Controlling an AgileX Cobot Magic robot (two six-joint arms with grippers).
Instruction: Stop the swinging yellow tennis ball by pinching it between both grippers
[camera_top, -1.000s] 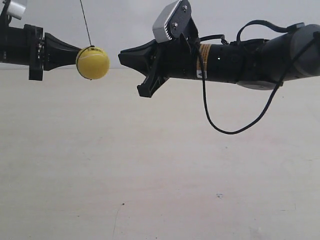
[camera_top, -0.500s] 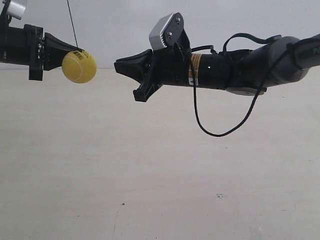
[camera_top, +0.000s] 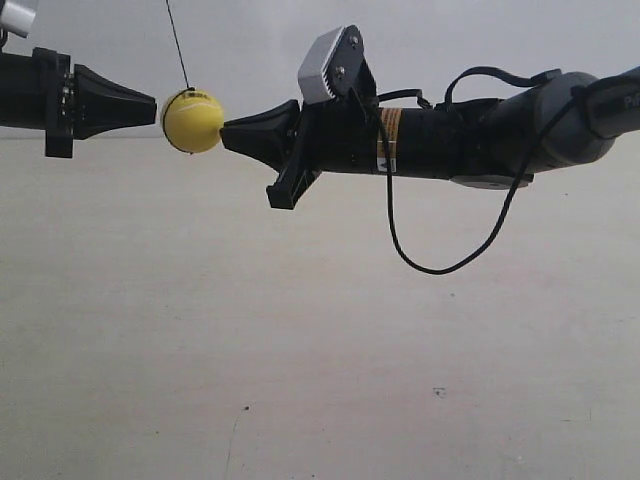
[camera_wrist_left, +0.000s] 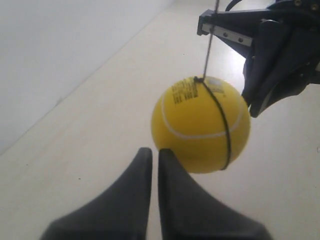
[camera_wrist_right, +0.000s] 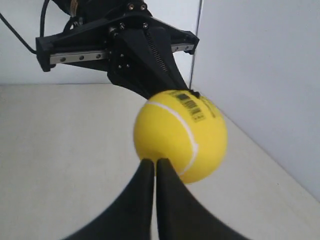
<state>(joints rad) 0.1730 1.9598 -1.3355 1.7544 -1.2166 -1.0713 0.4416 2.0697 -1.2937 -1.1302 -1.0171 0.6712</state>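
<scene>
**Ball hung between two closed claws**

The yellow tennis ball (camera_top: 193, 121) is hung in the air on a thin black string (camera_top: 177, 45), level with two pointed claws. In the exterior view it is touched by the tip of the claw at the view's right (camera_top: 228, 128). The claw at the view's left (camera_top: 152, 100) is seen just beside it, seemingly apart. The left claw (camera_wrist_left: 151, 152) is pressed together on nothing, with the ball just past its tips. The right claw (camera_wrist_right: 154, 161) is likewise pressed together, its tips set against the ball. A grey camera box (camera_top: 325, 62) and a looping cable (camera_top: 440, 268) are carried by the arm at the view's right.
</scene>
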